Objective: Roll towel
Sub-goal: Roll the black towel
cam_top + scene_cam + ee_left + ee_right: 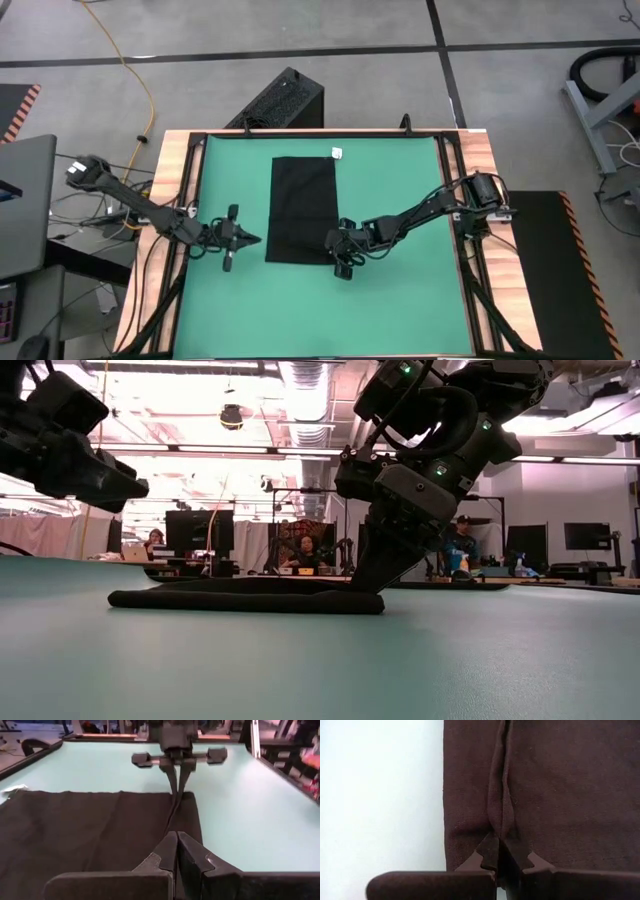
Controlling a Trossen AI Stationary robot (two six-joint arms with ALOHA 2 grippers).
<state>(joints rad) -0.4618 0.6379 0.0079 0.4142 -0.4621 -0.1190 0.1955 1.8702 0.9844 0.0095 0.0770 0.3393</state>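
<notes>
Towel (303, 208) is lying flat as a long black rectangle across the middle of the green mat (400, 300), its small white tag (338, 153) pointing toward the mat's far edge. The right gripper (338, 243) is pressing down at the towel's near right corner with its fingers clenched on a pinched ridge of cloth, which is showing as a raised crease in the right wrist view; that hold is probably meant to lift the near edge so a roll can start from there. The left gripper (250, 238) is hovering just off the towel's near left edge with its fingers closed on nothing, seemingly waiting to take the other corner. From the low view I cannot quite tell whether the near edge is already turned over. Around the mat, the wooden table frame (168, 160) is bare, and nothing is lying in the roll's path toward the tag end.
</notes>
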